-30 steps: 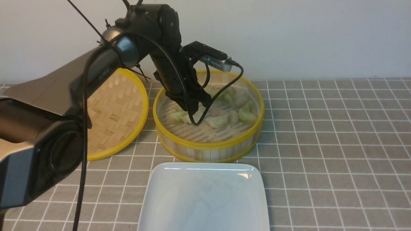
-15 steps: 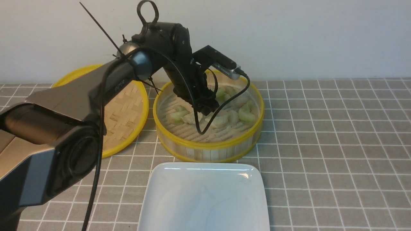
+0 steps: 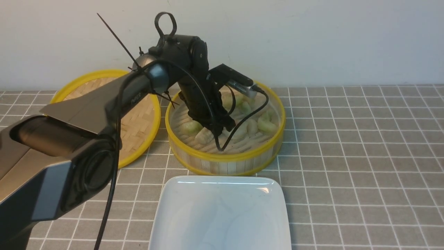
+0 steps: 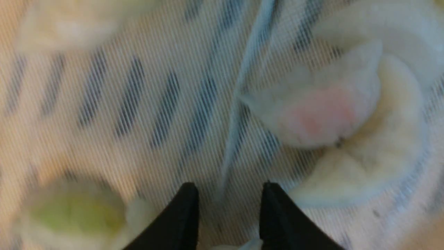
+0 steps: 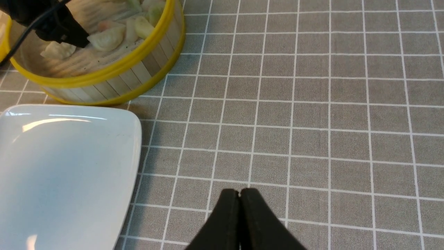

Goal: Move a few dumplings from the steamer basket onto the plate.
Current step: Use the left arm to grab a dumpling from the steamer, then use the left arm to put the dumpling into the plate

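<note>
A round bamboo steamer basket [image 3: 225,158] sits on a grey tiled bench [image 3: 347,156], and the dumplings [image 3: 265,123] lie in a loose cluster on its slatted floor. A glossy white square plate [image 3: 222,215] sits just in front of the basket and holds no dumpling yet. The left claw [image 3: 216,130] reaches down inside the basket with its tips close to the floor. In the left wrist view its two fingers stand slightly apart and grasp a pale dumpling. A pink-tinted dumpling [image 4: 322,114] lies near one side of them and a green one [image 4: 76,211] near the other. The right claw [image 5: 239,194] is clenched on nothing above bare bench, well apart from the basket. The dumplings look light, soft and probably slick, with thin skins that could tear or squash. A gentle pinch across the plump middle of one crescent seems safer than gripping its thin sealed edge. Several dumplings touch one another, so a neighbour may stick and lift with the one taken. The basket's upright wall means the claw must rise over the yellow rim before crossing to the plate. A black cable [image 3: 239,123] droops from the wrist into the basket and could snag. A woven lid [image 3: 138,121] lies just beside the basket on the robot's left, while the bench on the right offers open room.
</note>
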### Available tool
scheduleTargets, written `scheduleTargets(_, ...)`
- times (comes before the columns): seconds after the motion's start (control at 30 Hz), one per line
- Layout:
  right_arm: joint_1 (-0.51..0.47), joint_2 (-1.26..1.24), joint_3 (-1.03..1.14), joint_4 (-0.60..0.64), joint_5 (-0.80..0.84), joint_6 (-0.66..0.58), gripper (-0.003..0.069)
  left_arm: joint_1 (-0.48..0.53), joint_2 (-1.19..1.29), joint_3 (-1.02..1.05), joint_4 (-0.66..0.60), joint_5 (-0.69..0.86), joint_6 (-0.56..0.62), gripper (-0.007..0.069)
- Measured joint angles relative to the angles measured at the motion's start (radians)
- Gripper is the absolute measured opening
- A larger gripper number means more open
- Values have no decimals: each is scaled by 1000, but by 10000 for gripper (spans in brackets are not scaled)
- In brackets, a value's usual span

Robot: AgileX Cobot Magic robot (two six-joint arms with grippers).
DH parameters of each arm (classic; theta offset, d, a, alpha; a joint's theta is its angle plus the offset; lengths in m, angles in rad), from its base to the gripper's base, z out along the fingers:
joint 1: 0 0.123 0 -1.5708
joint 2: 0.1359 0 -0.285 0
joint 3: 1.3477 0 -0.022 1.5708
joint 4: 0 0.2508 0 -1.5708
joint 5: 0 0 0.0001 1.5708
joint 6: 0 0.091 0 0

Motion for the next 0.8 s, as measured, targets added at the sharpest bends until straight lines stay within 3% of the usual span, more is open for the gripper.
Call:
scheduleTargets(0.4,0,0,0,2,3,-2,-15,0,-189,-89,-75,72,-118,205)
scheduleTargets(0.8,0,0,0,26,4,-51,-15,-65,-710,482,-109,82,-118,205)
